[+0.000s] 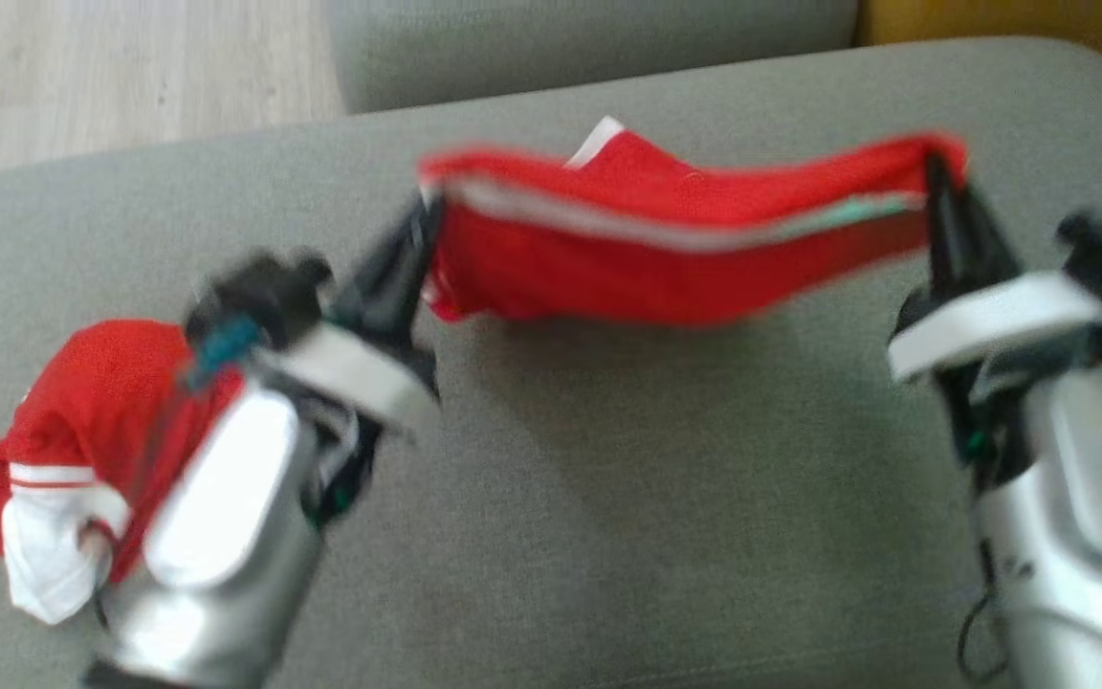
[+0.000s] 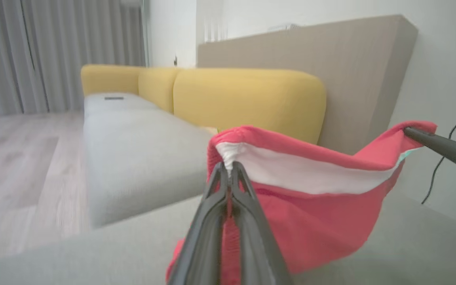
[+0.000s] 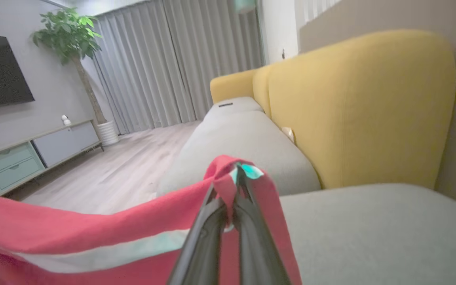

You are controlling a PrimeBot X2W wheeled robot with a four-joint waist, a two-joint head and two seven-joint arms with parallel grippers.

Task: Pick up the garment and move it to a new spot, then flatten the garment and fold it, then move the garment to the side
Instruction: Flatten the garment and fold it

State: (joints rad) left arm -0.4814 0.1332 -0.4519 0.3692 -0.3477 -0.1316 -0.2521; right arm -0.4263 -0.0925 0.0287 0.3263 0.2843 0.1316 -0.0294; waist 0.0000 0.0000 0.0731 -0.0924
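Where it hangs above the grey cushion (image 1: 608, 498), the garment (image 1: 666, 258) is stretched between the left gripper (image 1: 425, 222) and the right gripper (image 1: 938, 177), each clamped on a top corner. It sags in the middle, so it is judged light, soft and limp, best held by its banded edge. Its shape is blurred; a second red garment (image 1: 82, 431) is partly hidden behind the left forearm (image 1: 226, 498).

Red garment (image 1: 666, 258) stretched, sagging slightly, between left hand (image 1: 425, 212) and right hand (image 1: 936, 172), each clamped on an end, above grey sofa cushion (image 1: 656, 498).
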